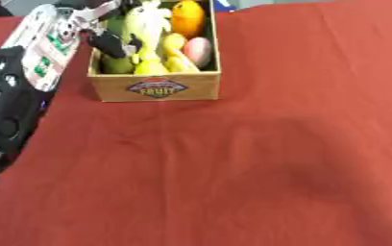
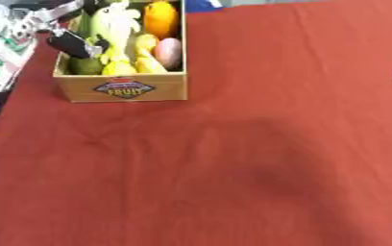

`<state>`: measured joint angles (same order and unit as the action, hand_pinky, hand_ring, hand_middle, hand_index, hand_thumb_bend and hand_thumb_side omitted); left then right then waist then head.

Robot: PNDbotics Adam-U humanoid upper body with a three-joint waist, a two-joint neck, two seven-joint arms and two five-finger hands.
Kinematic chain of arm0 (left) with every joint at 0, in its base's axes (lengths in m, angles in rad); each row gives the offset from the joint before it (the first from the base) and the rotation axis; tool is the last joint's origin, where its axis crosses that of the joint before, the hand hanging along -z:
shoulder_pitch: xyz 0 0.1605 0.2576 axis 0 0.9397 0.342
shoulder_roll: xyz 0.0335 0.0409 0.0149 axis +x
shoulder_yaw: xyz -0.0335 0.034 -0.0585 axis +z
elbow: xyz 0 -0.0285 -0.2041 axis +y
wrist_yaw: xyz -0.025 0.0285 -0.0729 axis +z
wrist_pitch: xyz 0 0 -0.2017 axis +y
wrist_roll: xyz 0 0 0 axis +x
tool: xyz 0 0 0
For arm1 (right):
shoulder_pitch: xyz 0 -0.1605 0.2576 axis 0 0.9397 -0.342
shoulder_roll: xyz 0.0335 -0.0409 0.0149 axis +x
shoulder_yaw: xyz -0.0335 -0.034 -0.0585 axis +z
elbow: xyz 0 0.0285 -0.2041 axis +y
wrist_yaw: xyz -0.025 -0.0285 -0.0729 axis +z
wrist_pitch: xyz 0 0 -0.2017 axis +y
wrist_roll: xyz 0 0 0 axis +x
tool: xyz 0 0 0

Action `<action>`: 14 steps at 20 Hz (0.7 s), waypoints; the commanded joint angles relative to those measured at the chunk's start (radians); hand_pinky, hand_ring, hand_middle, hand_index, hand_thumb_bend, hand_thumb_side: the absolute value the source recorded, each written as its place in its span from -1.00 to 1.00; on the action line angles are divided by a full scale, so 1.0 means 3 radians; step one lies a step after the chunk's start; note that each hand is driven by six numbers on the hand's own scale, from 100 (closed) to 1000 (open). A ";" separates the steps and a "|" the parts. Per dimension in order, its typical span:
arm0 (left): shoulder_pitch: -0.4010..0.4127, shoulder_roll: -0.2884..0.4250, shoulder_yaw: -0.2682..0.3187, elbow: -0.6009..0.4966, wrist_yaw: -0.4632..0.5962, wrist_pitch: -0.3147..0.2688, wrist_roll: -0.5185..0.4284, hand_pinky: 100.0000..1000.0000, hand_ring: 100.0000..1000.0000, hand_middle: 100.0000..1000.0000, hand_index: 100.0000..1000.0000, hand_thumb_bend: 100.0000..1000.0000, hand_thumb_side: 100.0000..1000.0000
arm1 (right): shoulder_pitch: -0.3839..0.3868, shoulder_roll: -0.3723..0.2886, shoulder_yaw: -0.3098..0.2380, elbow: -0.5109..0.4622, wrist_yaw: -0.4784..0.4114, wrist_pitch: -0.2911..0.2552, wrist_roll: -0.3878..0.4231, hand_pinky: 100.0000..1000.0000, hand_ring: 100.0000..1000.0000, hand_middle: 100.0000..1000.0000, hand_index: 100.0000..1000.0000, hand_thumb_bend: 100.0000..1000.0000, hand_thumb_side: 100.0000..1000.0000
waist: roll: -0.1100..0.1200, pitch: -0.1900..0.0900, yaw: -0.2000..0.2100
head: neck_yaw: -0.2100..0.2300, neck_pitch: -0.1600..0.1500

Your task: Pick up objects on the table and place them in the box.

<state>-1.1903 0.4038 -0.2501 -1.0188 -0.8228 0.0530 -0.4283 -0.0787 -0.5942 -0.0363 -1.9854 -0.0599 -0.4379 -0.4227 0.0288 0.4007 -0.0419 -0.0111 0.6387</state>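
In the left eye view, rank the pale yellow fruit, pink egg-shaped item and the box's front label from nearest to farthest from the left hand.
Left hand reaches into the box at its left side.
1. Pale yellow fruit, beside the hand.
2. Pink egg-shaped item, right side of the box.
3. Label, on the front wall.

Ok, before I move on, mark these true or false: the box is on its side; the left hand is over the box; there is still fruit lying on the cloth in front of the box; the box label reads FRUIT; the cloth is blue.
1. The box is on its side. False: it stands upright, open at the top, with fruit inside.
2. The left hand is over the box. True: its dark fingers are at the box's left part, among the fruit.
3. Fruit lies on the cloth in front of the box. False: no fruit shows there.
4. The box label reads FRUIT. True.
5. The cloth is blue. False: it is red.
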 commanded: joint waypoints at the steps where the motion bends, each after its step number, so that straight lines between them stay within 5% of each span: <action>1: -0.0092 0.0040 0.0047 0.0011 -0.0111 -0.0041 0.0031 0.88 0.74 0.60 0.83 -0.31 -1.00 | -0.0007 -0.0057 -0.0023 -0.0049 -0.0009 0.0006 0.0003 0.55 0.19 0.22 0.53 -1.00 0.15 | -0.0017 -0.0101 0.0009 | -0.0003 -0.0015; 5: -0.0089 0.0043 0.0068 -0.0008 -0.0188 -0.0058 0.0034 0.91 0.78 0.65 0.90 -0.16 -1.00 | 0.0000 -0.0062 -0.0029 -0.0049 -0.0022 0.0007 0.0008 0.55 0.19 0.22 0.53 -1.00 0.15 | -0.0019 -0.0122 0.0018 | -0.0007 0.0001; 14: -0.0086 0.0088 0.0127 -0.0185 -0.0073 -0.0059 0.0018 0.92 0.83 0.70 0.95 -0.10 -0.58 | 0.0023 -0.0086 -0.0057 -0.0049 -0.0060 0.0005 0.0014 0.55 0.20 0.22 0.53 -1.00 0.17 | -0.0019 -0.0185 0.0057 | -0.0039 0.0060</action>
<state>-1.1915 0.4048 -0.2233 -1.0488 -0.8518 0.0367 -0.4188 -0.0697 -0.5942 -0.0391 -1.9854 -0.0702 -0.4358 -0.4204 0.0279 0.3715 -0.0249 -0.0199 0.6532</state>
